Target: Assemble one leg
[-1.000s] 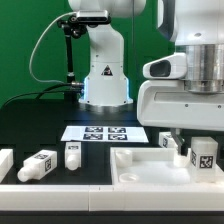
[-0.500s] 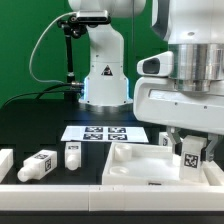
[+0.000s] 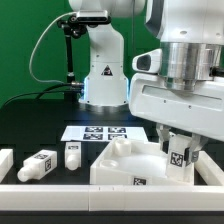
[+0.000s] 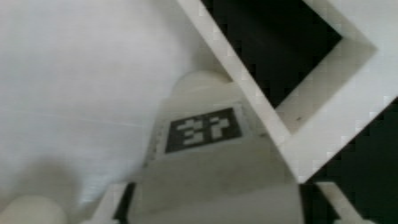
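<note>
The end effector (image 3: 176, 152) grips one leg (image 3: 178, 155) between its two fingers, closed on the post's sides with the tag facing the exterior camera; the leg is held upright, or nearly so, in the large white tray-shaped panel (image 3: 125, 165), toward that panel's side at the exterior view's right. The upright hold suits fitting the leg end-first at a corner of the panel, which appears to be the step in hand; whether the leg's lower end touches the panel floor cannot be told. In the wrist view the same leg (image 4: 210, 150) fills the centre, tag visible, with the panel's raised rim (image 4: 294, 90) running just beside it and dark tabletop (image 4: 267, 30) beyond, so room toward that rim is scant. Two further legs (image 3: 40, 165) (image 3: 73, 155) lie near each other on the tabletop at the exterior view's left, well apart from the panel, and the marker board (image 3: 105, 132) lies behind it. Open room lies mainly above the panel.
</note>
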`<state>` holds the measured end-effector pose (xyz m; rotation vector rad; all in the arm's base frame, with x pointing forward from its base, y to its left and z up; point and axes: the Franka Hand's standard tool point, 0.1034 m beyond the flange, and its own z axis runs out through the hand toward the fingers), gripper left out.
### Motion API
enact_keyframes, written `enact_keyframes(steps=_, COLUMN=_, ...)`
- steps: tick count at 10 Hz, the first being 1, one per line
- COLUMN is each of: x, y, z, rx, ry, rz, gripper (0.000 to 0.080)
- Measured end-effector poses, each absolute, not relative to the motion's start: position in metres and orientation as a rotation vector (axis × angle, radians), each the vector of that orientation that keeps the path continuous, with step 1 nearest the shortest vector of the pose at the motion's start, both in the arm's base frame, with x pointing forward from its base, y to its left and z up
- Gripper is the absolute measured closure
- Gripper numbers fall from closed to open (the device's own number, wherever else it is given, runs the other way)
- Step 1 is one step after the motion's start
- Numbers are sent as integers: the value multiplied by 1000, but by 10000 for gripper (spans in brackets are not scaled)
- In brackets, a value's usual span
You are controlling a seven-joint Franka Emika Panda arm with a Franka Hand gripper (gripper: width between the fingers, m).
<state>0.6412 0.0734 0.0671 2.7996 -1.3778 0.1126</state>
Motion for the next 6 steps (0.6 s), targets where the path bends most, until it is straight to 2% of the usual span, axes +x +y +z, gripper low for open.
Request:
enact_keyframes(steps=1, x=642, y=74, z=69, rx=2806, ry=-1381, rz=114, gripper=485)
enact_keyframes(steps=2, x=647, y=76, z=80, rx=2832, ry=-1384, rz=127, gripper=386)
enact_keyframes(steps=3, x=650, y=76, z=96, rx=2858, ry=-1375, rz=144, gripper=249)
enact_keyframes(steps=4, x=653, y=75, z=113, rx=2888, ry=-1341, rz=152, gripper=181)
enact_keyframes(steps=5, x=656, y=73, z=123, rx=2901, ry=-1337, rz=171, gripper=181)
enact_keyframes(steps=6, x=655, y=74, z=120, rx=2899, ry=-1334, rz=166, gripper=155)
